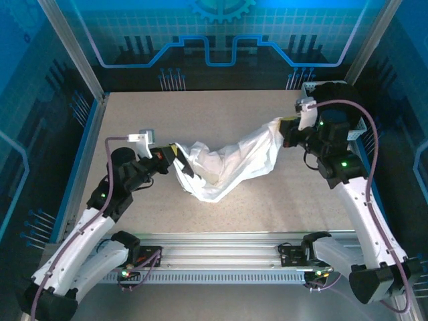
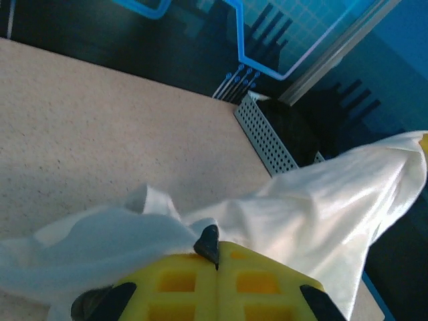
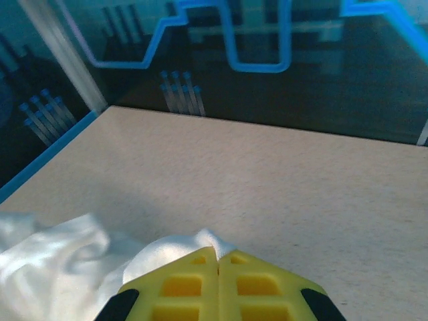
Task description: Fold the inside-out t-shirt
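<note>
The white, thin cloth t-shirt [image 1: 231,164] stretches bunched across the speckled beige table [image 1: 281,207], its middle apparently sagging onto it. The left gripper [image 1: 170,155] and the right gripper [image 1: 286,130] each pinch one end, jaws pressed together. Draw both apart evenly; keep the pull level.

Right wrist cam: right gripper [image 3: 219,254], yellow fingers pressed flat together, no gap; a fold of the white t-shirt [image 3: 60,264] is pinched at the tips. The cloth trails to the lower left, bunched and wrinkled, over the speckled beige table [image 3: 281,180]. Beyond: dark back panel [image 3: 334,93] with bright blue outline, metal post [image 3: 63,57] upper left, blue strip [image 3: 40,157] along the table's left edge
</note>
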Robot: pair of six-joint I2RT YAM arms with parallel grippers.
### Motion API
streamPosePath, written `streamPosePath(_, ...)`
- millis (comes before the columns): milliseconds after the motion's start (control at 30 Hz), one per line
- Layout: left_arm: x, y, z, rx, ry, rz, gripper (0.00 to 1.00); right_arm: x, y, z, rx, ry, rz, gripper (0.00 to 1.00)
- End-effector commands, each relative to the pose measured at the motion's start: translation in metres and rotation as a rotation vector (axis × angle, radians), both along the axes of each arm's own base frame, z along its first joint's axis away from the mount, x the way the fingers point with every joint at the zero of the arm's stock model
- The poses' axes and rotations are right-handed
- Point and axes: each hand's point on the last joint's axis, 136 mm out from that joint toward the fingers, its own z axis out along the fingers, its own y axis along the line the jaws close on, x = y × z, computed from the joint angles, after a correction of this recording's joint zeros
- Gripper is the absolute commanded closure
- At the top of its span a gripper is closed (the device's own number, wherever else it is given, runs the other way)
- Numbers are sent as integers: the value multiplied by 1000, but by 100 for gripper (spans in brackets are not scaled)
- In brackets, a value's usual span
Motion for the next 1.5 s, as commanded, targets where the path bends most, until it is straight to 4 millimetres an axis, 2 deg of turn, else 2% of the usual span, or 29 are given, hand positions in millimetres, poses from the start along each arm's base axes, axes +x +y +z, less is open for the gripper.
streamPosePath(0, -2, 17, 8, 46, -4, 82, 100, 1, -38, 3, -59, 28, -172, 100)
streamPosePath(100, 2, 19, -10, 67, 41, 101, 100, 10, -51, -20, -85, 91, -247, 100)
streamPosePath(233, 6, 32, -44, 102, 123, 176, 100, 20, -67, -68, -114, 194, -341, 100)
streamPosePath(333, 3, 53, -78, 145, 215, 292, 100, 16, -76, -110, -85, 265, -405, 100)
streamPosePath(400, -3, 55, -103, 144, 279, 304, 100, 8, -81, -140, -66, 320, -447, 99)
streamPosePath(433, -7, 53, -119, 130, 319, 291, 100, 1, -82, -155, -56, 344, -463, 91)
streamPosePath(500, -18, 41, -147, 99, 391, 226, 100, -10, -76, -168, -60, 330, -448, 70)
streamPosePath(567, -32, 32, -176, 65, 474, 174, 100, -19, -51, -167, -124, 256, -362, 53)
streamPosePath(667, -48, 29, -204, 48, 556, 144, 100, -27, 16, -156, -260, 111, -117, 42)
streamPosePath(767, -54, 30, -212, 46, 571, 145, 100, -34, 87, -168, -315, 101, 152, 39)
streamPosePath(833, -55, 31, -212, 45, 573, 146, 100, -31, 122, -183, -364, 133, 249, 37)
streamPosePath(933, -58, 31, -216, 47, 593, 147, 100, -17, 161, -207, -426, 199, 331, 33)
streamPosePath(1033, -61, 32, -222, 55, 610, 146, 100, 5, 190, -225, -431, 251, 370, 32)
streamPosePath(1133, -62, 33, -224, 61, 616, 149, 100, 25, 207, -248, -463, 299, 381, 34)
streamPosePath(1200, -62, 33, -224, 66, 612, 148, 100, 34, 214, -259, -488, 326, 393, 52)
streamPosePath(1233, -62, 33, -224, 67, 613, 150, 100, 37, 218, -260, -494, 335, 408, 66)
streamPosePath(1267, -61, 33, -223, 69, 611, 148, 100, 37, 219, -258, -493, 335, 416, 75)
streamPosePath(1367, -59, 30, -220, 69, 599, 134, 100, 36, 221, -226, -433, 289, 449, 97)
streamPosePath(1467, -55, 27, -218, 63, 579, 118, 100, 31, 220, -174, -302, 218, 495, 100)
